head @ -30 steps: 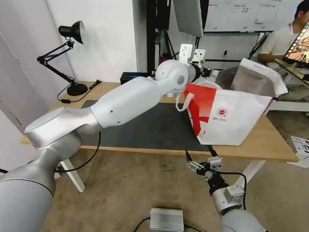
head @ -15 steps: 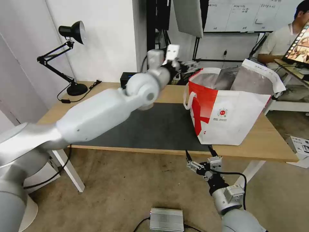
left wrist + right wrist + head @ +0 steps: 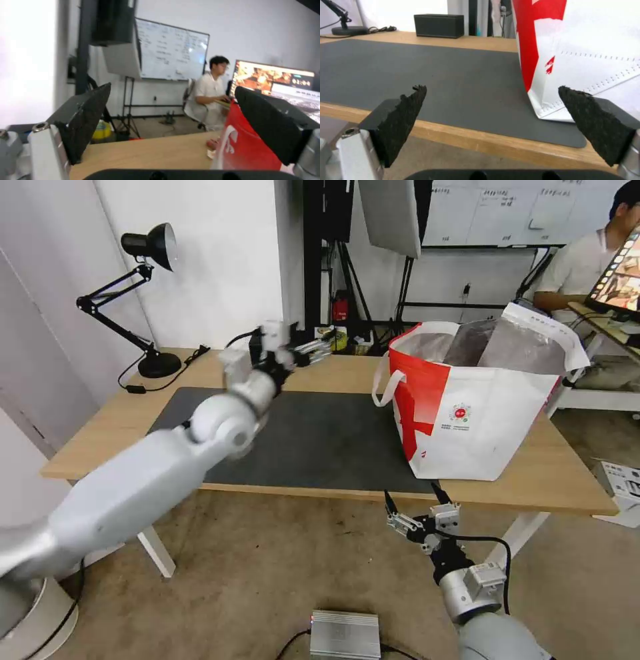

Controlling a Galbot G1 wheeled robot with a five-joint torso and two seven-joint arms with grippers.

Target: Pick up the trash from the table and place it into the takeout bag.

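Head view, reading left to right. At 10 o'clock a black desk lamp stands on the far left corner of the table. My left arm crosses from 8 o'clock up toward centre, and the left gripper hangs above the far edge of the dark mat, pointing toward 3 o'clock. In my left wrist view its two black pads stand wide apart with nothing between them; the head view is smeared there, so I trust the wrist view for that. Just behind the left wrist, partly hidden, sits the black box on bare wood past the mat.

At 2 o'clock the takeout bag stands upright on the table's right part, its near corner on the mat edge, mouth open, foil lining showing, red panel and loop handle facing the left gripper. I see no loose rubbish on the mat; whether it lies inside the bag I cannot tell.

At 5 o'clock the right gripper waits below the table's front edge, fingers spread and empty, aimed at the bag's lower corner.
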